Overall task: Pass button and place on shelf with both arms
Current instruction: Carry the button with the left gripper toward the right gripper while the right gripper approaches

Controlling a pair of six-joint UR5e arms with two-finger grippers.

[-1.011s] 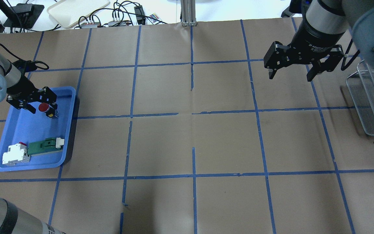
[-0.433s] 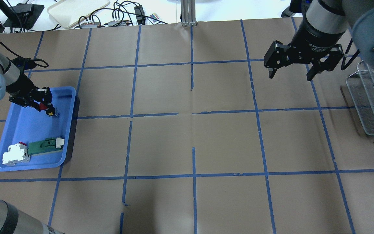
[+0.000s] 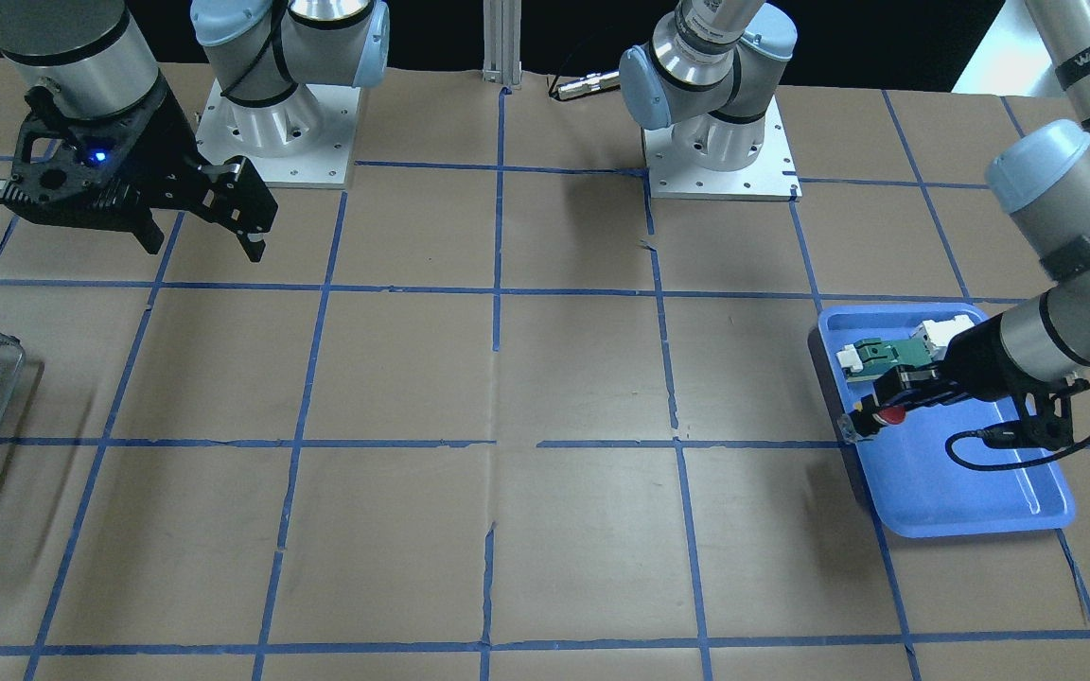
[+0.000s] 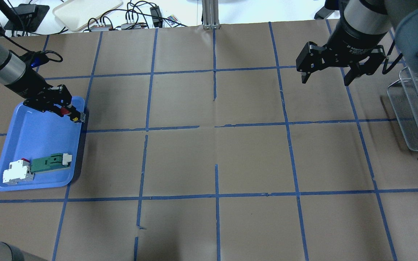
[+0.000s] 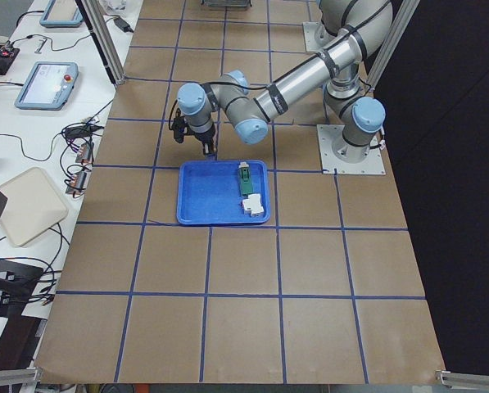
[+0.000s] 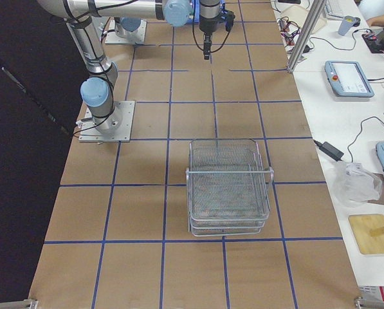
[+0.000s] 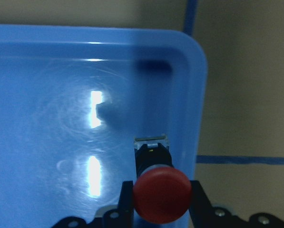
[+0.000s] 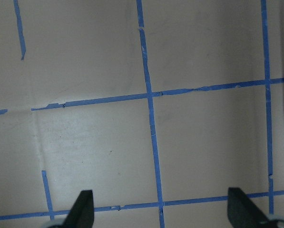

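Observation:
The button (image 4: 69, 113), with a red cap, dark body and clear base, is held in my left gripper (image 4: 64, 110) just above the far right corner of the blue tray (image 4: 31, 145). In the left wrist view the fingers (image 7: 126, 202) pinch under the red cap of the button (image 7: 161, 198), and the button's body points away. My right gripper (image 4: 326, 79) hangs open and empty above the table's far right; it also shows in the front view (image 3: 202, 246). The wire-mesh shelf (image 4: 414, 116) stands at the right edge, partly in view there and whole in the right view (image 6: 229, 187).
A green-and-white part (image 4: 51, 162) and a white-and-red block (image 4: 15, 173) lie at the tray's near end. Brown paper with blue tape lines covers the table. Cables and a cream tray (image 4: 85, 11) lie beyond the far edge.
My left gripper has shut on the button, lifted it and carried it toward the tray's far right corner. My right gripper has barely shifted and stays open.

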